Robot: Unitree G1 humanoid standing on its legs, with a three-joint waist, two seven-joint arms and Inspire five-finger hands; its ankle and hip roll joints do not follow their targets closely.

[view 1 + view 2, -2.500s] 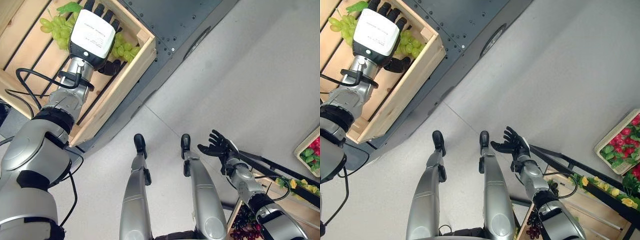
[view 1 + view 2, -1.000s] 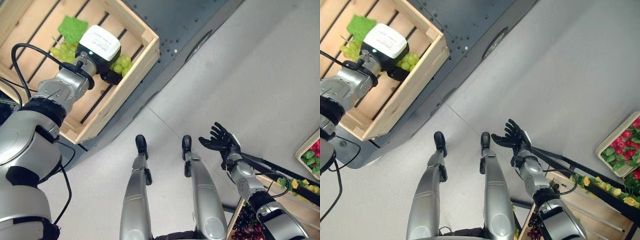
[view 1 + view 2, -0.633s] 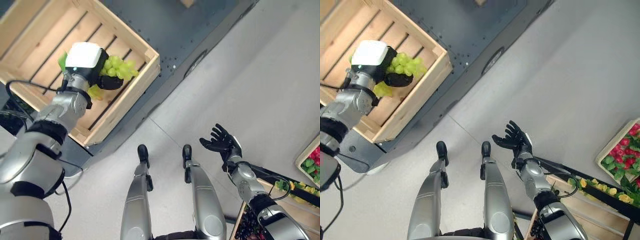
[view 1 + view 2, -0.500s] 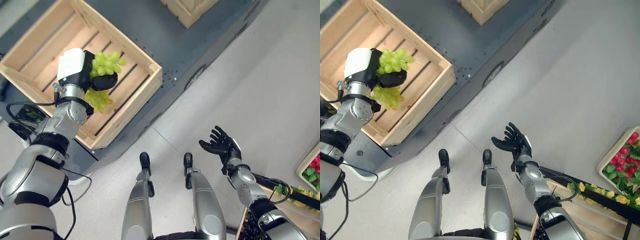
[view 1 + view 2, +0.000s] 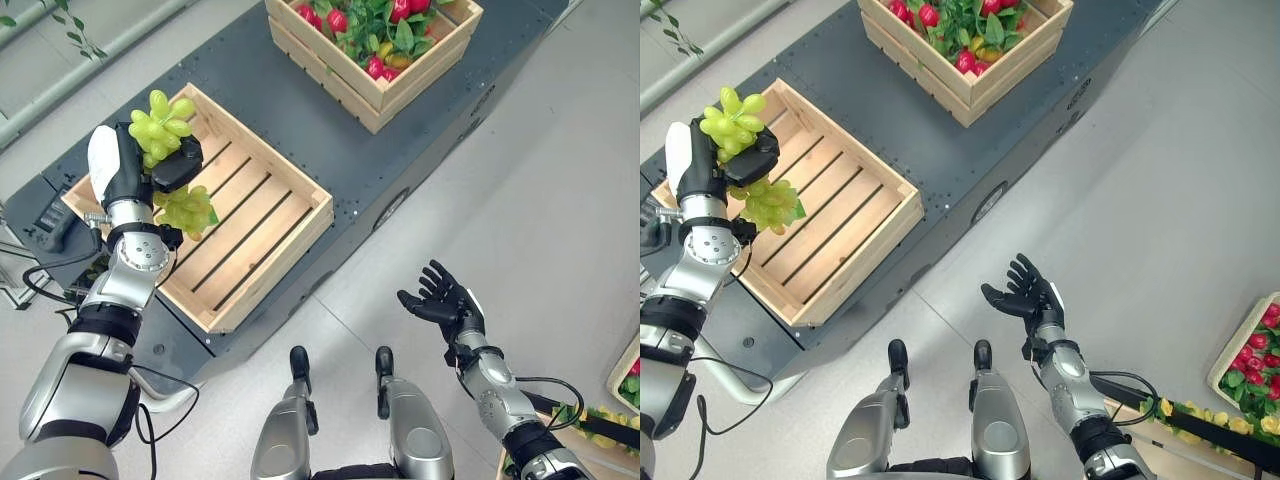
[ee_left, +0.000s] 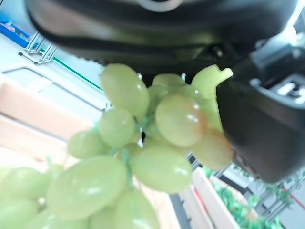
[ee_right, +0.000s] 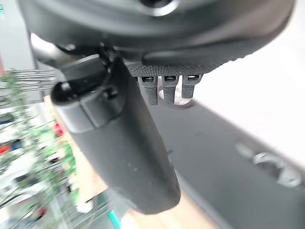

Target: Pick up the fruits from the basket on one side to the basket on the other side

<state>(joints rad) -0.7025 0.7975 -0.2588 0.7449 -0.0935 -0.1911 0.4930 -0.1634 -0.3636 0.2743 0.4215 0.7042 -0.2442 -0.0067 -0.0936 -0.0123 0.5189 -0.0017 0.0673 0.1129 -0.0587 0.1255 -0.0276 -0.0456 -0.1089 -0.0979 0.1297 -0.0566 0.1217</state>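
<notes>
My left hand (image 5: 128, 165) is raised above the left side of an empty slatted wooden crate (image 5: 270, 153), shut on a bunch of green grapes (image 5: 162, 118). Part of the bunch hangs below the hand (image 5: 186, 210). In the left wrist view the grapes (image 6: 143, 157) sit against the palm with the thumb (image 6: 257, 129) beside them. My right hand (image 5: 442, 302) is held palm up over the grey floor, open with spread fingers and nothing in it. Its thumb (image 7: 124, 152) stands out straight in the right wrist view.
The empty crate stands on a dark grey platform (image 5: 300, 120). A second wooden crate (image 5: 320, 65) with red fruit and green leaves sits further back on it. Another crate of red fruit (image 5: 1250, 350) lies at the right edge, with yellow fruit (image 5: 1230, 425) below it.
My left hand has lifted the grape bunch up out of the crate. The camera has swung, bringing the platform and far crate into view. The right hand has risen, still open.
</notes>
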